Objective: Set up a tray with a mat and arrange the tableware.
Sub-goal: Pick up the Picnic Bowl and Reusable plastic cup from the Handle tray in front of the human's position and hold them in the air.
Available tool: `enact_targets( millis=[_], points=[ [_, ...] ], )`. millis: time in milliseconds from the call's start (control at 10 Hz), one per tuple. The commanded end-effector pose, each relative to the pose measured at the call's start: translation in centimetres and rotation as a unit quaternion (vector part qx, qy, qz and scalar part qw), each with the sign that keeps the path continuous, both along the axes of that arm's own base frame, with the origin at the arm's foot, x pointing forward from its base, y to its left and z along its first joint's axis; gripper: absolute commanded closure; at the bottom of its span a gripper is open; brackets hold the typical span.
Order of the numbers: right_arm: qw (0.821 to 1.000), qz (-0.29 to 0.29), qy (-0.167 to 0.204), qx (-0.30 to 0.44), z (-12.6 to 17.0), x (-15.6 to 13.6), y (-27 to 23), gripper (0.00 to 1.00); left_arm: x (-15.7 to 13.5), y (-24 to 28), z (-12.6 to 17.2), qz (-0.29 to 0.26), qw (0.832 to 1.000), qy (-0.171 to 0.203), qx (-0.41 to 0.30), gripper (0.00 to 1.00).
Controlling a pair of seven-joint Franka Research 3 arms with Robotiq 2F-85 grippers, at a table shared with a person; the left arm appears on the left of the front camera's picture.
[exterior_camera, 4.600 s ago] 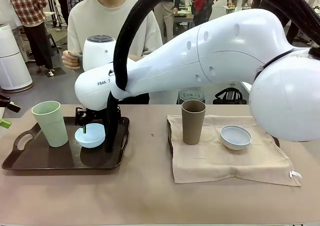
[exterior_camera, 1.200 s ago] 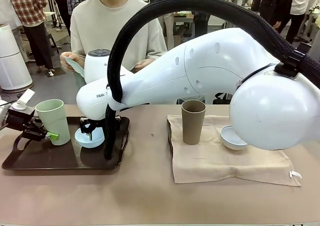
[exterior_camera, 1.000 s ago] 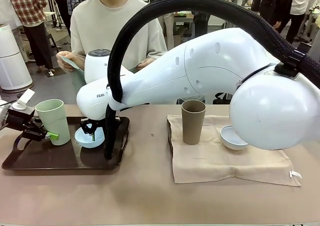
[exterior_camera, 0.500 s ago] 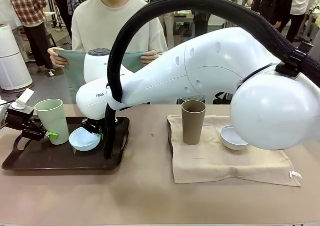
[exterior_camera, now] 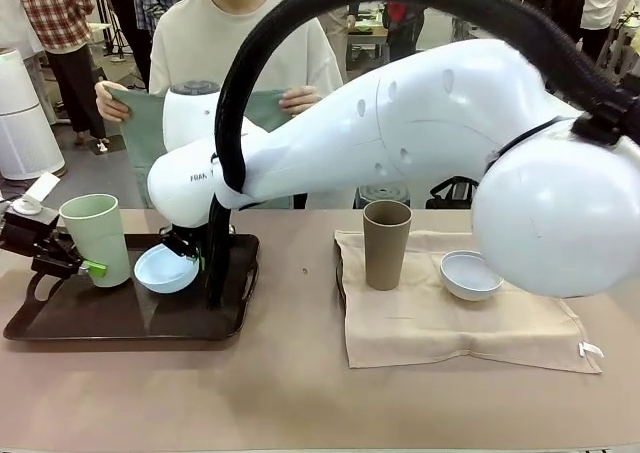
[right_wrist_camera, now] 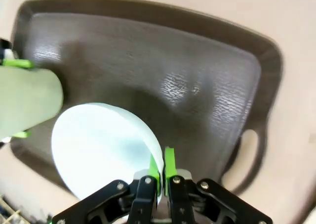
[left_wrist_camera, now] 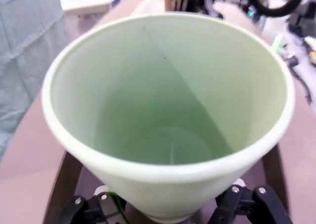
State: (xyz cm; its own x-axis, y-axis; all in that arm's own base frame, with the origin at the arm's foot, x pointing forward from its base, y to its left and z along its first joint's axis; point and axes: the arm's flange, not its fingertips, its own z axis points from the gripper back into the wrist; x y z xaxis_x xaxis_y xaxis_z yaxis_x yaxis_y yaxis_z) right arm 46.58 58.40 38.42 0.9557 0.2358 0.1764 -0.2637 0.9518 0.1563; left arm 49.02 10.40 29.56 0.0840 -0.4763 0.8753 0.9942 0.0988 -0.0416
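Front view: right jaws pinched the rim of the tilted light blue round bowl (exterior_camera: 165, 270) over the dark brown handled tray (exterior_camera: 120, 323); left jaws clamped the pale green tapered cup (exterior_camera: 95, 235) there. Clearing the tray seemed underway; next, both needed lifting clear.

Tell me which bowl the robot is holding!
Find the dark tray at the left of the table. Over it, beside the pale green cup, the right gripper pinches a tilted light blue bowl. The other bowl sits flat on the beige cloth.
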Motion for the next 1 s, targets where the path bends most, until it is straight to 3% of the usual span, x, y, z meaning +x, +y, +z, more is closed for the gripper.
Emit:
enact_targets(
  millis=[0,200,400,500,600,900],
  points=[
    [0.999,-0.02,-0.036,0.013,7.8,-3.4,-1.7,0.97,-4.4,1.5,7.7,0.003,1.0,-0.011,-0.012,0.45],
    [0.996,-0.028,-0.076,0.039,14.0,-6.4,-2.3,0.97,-7.2,3.0,14.0,0.019,0.999,-0.04,-0.014,0.45],
    [0.994,-0.039,-0.093,0.038,17.4,-9.1,-2.6,0.97,-9.7,4.0,18.3,0.041,0.997,-0.069,-0.015,0.45],
    [0.995,-0.039,-0.083,0.047,18.0,-9.6,-2.6,0.97,-10.6,4.3,19.5,0.053,0.996,-0.074,-0.006,0.45],
    [0.995,-0.018,-0.083,0.059,18.9,-7.8,-2.1,0.97,-8.7,4.3,18.2,0.029,0.997,-0.068,-0.018,0.45],
    [0.995,-0.018,-0.083,0.059,18.9,-7.8,-2.1,0.97,-8.7,4.3,18.2,0.029,0.997,-0.068,-0.018,0.45]
  ],
)
